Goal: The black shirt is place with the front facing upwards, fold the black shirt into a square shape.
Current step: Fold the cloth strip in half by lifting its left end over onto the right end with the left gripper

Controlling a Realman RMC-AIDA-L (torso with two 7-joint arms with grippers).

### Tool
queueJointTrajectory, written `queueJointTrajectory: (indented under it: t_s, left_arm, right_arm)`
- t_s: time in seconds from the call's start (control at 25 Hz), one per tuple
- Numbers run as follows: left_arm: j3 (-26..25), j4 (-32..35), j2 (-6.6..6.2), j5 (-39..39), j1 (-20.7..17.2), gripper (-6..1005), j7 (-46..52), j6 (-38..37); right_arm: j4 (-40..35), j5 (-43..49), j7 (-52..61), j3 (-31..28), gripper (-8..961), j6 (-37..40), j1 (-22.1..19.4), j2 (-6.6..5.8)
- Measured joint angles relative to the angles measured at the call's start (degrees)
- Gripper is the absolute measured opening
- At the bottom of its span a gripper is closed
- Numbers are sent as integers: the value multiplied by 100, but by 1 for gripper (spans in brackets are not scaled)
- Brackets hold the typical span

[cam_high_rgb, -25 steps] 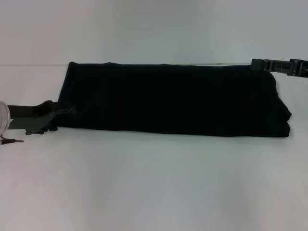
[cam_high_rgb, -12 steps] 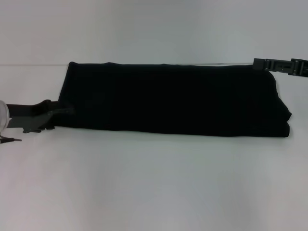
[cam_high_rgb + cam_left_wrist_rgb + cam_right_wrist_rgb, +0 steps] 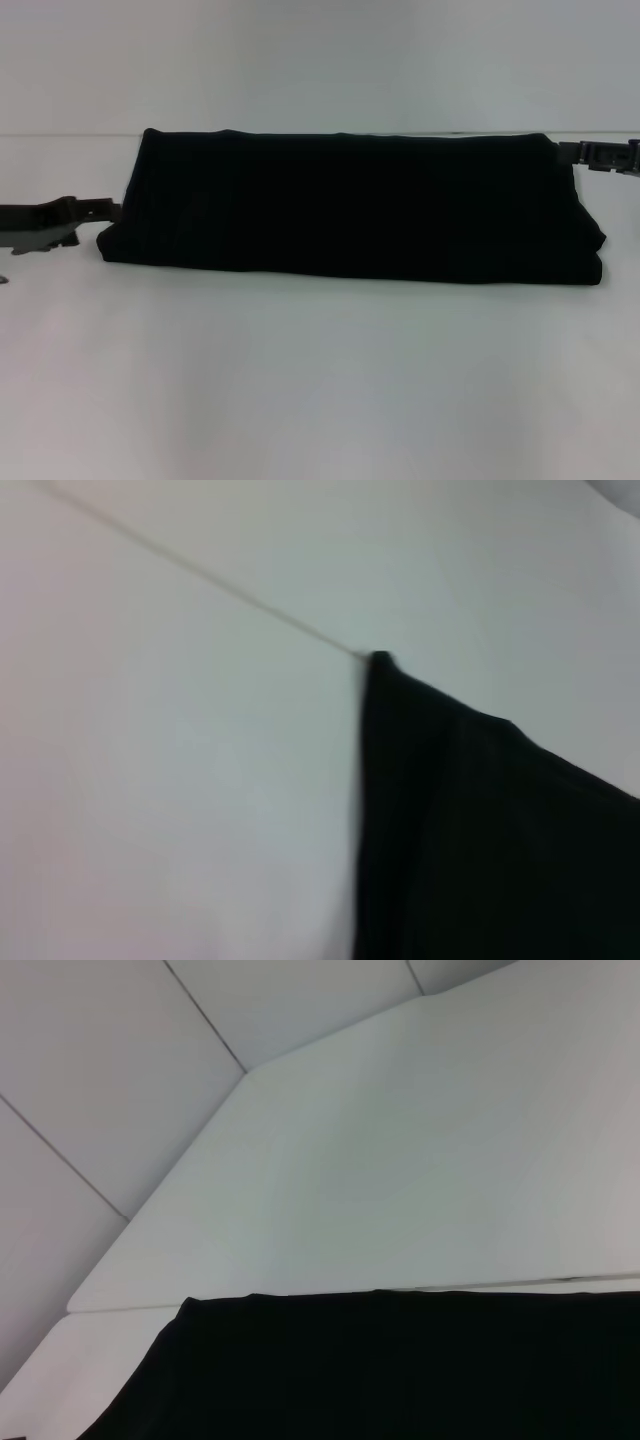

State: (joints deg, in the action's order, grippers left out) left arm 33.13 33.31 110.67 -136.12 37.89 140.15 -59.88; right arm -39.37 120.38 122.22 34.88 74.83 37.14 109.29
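The black shirt [image 3: 350, 205] lies across the middle of the white worktop [image 3: 320, 380] as a long narrow band, folded lengthwise, no lettering or neck label showing. Left gripper [image 3: 95, 210] sits low on the worktop just off the band's left end, apart from the cloth or barely at its edge; can't tell whether it's open or closed, and it grasps nothing I can see. Right gripper [image 3: 585, 152] hangs at the band's far right corner, right beside the cloth; grip state also can't be told. Left wrist view shows only a shirt corner [image 3: 480, 820] against bare worktop, right wrist view only the shirt's edge [image 3: 380, 1370]. Judgement: lengthwise folds look done, what's left is folding the band across its length into a square. To do it well: pinch both layers at one short end, lift just enough to clear, carry it over parallel to the long edges, land end on end so the edges line up. Risk: grabbing only the top layer, which skews the fold.
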Motion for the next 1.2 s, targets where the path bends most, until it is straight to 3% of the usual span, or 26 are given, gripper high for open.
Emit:
queueJointTrajectory:
  t_s: [0.28,1.0,1.2]
  left_arm:
    - [96,-29,196,-43,214,876,-619,146]
    - [334,-91,201,-55,154,875,-573,385]
    - [607,-91,207,-55,168,876,-537,373]
  right_arm:
    - [0,-18,45,-13,809,6,1,30]
    - [-12,-33,100,-15,809,67,39,39]
    - [-15,-32,100,-16,808,67,39,39]
